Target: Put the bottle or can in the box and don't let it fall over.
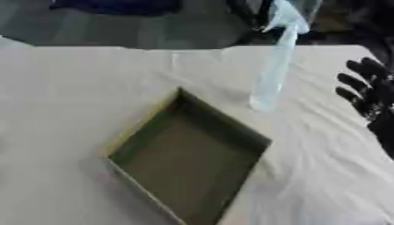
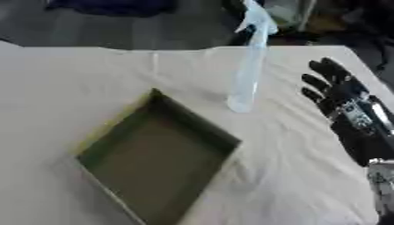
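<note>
A tall pale-blue see-through bottle (image 2: 248, 66) stands on the desk (image 1: 61, 96), which is covered in a wrinkled cream cloth, just past the far corner of a shallow square cardboard box (image 2: 154, 154) with a dull olive inside. The black right hand (image 2: 338, 94) sits open beside the bottle, fingers straight and spread, not touching it. The bottle's top is a blur against the dark background, and the box's near corner is cut off by the frame

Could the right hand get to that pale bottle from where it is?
Probably yes. The right hand is open, fingers up, above the cloth to the bottle's right, with only bare cloth between them. The box lies on the bottle's other side, out of the way.
</note>
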Action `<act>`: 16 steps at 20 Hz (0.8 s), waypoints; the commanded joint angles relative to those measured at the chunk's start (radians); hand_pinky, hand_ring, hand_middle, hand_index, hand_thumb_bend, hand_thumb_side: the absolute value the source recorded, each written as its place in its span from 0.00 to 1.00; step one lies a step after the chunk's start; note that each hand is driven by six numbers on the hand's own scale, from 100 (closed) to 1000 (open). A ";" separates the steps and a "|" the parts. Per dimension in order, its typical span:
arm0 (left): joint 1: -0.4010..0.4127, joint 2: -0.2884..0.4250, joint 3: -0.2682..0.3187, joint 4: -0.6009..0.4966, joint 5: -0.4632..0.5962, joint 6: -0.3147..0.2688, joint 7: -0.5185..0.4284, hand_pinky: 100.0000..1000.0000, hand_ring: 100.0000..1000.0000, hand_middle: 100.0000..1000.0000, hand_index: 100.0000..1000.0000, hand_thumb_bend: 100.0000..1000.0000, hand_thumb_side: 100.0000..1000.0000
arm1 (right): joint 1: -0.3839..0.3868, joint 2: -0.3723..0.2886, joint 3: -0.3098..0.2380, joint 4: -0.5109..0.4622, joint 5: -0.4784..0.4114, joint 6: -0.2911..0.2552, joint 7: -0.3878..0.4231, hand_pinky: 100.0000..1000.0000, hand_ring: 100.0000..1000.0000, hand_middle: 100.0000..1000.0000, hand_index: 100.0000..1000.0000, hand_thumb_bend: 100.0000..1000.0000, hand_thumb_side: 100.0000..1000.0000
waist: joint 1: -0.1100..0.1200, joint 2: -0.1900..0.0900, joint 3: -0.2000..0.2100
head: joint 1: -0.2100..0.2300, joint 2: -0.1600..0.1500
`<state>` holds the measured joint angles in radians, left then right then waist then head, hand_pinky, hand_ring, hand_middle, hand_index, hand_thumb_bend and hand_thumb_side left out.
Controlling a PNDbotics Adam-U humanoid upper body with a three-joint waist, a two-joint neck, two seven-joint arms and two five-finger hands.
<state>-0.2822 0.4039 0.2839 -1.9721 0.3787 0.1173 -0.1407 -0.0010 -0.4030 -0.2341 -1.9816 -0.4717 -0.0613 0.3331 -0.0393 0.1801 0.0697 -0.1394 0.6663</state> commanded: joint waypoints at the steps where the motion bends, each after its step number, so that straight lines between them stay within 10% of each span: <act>1: -0.006 0.033 0.007 -0.014 0.003 -0.003 0.005 0.94 0.91 0.87 0.76 0.09 0.77 | -0.002 -0.050 -0.017 -0.018 0.042 0.033 -0.033 1.00 1.00 1.00 1.00 0.00 0.47 | 0.003 -0.007 0.000 | 0.009 0.007; 16: 0.004 0.041 0.001 -0.003 -0.001 -0.006 -0.011 0.94 0.91 0.87 0.75 0.08 0.76 | -0.046 -0.367 0.051 0.039 0.081 0.027 -0.092 1.00 1.00 1.00 1.00 0.00 0.49 | -0.006 -0.016 0.009 | -0.022 0.015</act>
<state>-0.2717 0.4139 0.2815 -1.9657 0.3777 0.1132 -0.1477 -0.0371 -0.7139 -0.1803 -1.9494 -0.3795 -0.0379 0.2422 -0.0462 0.1797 0.0770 -0.1549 0.6832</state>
